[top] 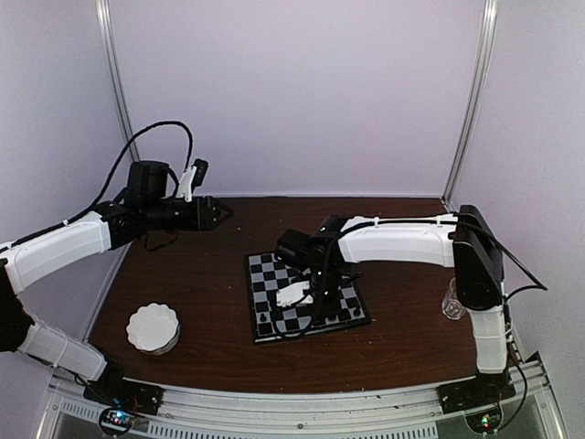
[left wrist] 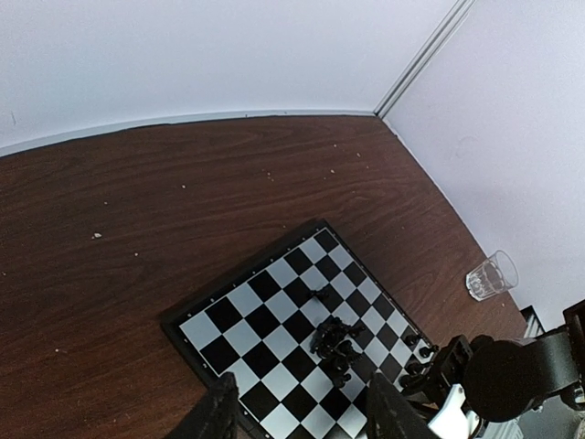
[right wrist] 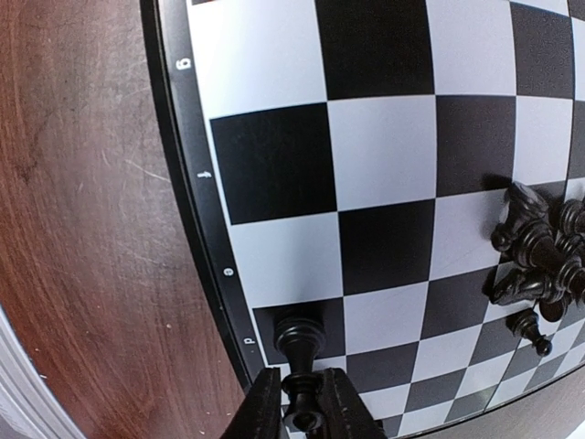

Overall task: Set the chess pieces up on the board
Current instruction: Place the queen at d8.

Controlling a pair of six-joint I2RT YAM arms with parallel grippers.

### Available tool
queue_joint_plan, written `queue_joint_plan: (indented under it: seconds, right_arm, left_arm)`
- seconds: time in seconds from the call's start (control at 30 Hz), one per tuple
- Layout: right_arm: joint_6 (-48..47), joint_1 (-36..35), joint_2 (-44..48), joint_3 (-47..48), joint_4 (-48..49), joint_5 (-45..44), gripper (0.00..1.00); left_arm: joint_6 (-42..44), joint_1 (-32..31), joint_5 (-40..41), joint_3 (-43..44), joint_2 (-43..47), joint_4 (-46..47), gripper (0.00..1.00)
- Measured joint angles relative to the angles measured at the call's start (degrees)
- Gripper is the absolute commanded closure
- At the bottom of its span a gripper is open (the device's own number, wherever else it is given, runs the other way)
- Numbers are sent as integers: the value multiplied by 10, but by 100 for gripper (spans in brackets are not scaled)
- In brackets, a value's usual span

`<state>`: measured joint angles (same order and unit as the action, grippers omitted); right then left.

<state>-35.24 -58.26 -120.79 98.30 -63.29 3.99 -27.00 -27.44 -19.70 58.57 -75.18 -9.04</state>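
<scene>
right hand point(right wrist: 302, 402) gripping piece point(right wrist: 300, 343) upright, I'm seating it on board's point(right wrist: 196, 137) 6 o'clock edge | left hand point(left wrist: 302, 409) hanging open at 10 o'clock, giving room

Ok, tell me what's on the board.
A heap of black pieces near the middle; one edge piece pinched by the right gripper. Board under the right arm is hidden from above.

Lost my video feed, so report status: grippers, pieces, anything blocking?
Left gripper open, hovering off the board. Right gripper shut on black piece at board edge. Other pieces heaped mid-board or standing along the near edge. Nothing blocking.
</scene>
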Motion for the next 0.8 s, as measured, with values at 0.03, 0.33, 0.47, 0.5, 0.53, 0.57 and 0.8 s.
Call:
queue_joint_plan:
  seconds: [0.03, 0.33, 0.47, 0.5, 0.53, 0.57, 0.8]
  right_arm:
    - [0, 0, 0, 0, 0, 0, 80]
    - [5, 0, 0, 0, -3, 0, 73]
    - [7, 0, 11, -1, -7, 0, 69]
    - [7, 0, 21, -4, -7, 0, 68]
    - [8, 0, 31, -7, -9, 0, 68]
    - [7, 2, 47, -13, -9, 1, 67]
    - [7, 40, 210, -83, 2, 43, 66]
  left_arm:
    - [0, 0, 0, 0, 0, 0, 52]
    - [0, 0, -1, 0, -2, 0, 52]
    - [0, 0, -3, 0, -4, 0, 52]
    - [0, 0, -5, 0, -6, 0, 52]
    - [0, 0, -9, 0, -9, 0, 53]
    - [0, 0, -11, 0, -12, 0, 53]
    - [11, -14, -26, 2, -53, -2, 54]
